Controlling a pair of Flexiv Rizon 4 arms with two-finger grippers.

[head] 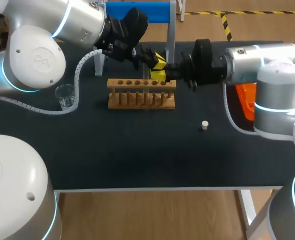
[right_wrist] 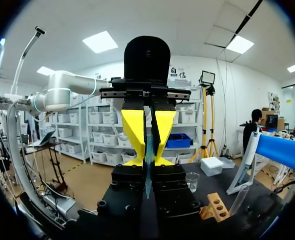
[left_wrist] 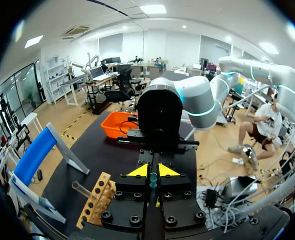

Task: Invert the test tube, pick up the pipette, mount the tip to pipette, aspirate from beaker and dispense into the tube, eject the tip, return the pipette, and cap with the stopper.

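Left tool (head: 158, 63) and right tool (head: 160, 76) tip to tip above the wooden rack (head: 141, 93) near the tabletop's far edge, both clamped on the pipette, stopper (head: 205, 125) toward the right edge, beaker (head: 64, 96) near the left edge.

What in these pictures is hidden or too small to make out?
Head view: the yellow-tipped left pincer and right pincer overlap, hiding whatever lies between them.
Head view: the right arm covers much of the orange plastic bin; contents unseen.
Head view: the small white stopper is too small for detail.
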